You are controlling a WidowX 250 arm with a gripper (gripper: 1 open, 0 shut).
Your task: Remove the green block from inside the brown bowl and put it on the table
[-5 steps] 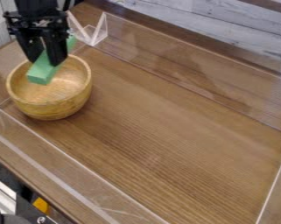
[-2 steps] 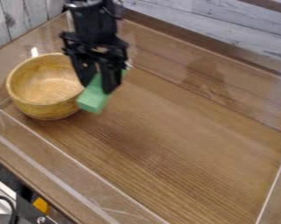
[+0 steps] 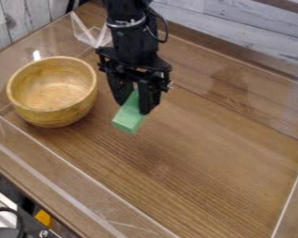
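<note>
We had carried the green block (image 3: 131, 116) rightward out of the brown bowl (image 3: 48, 89); the gripper (image 3: 135, 99) clamped it above the table (image 3: 213, 139), right of the bowl.

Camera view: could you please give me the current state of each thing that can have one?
gripper: shut on the green block, pointing down over the table.
green block: held in the gripper, out of the bowl, tilted, at or just above the tabletop; contact cannot be told.
brown bowl: upright on the table, empty.
table: bare wood right of the block.
</note>
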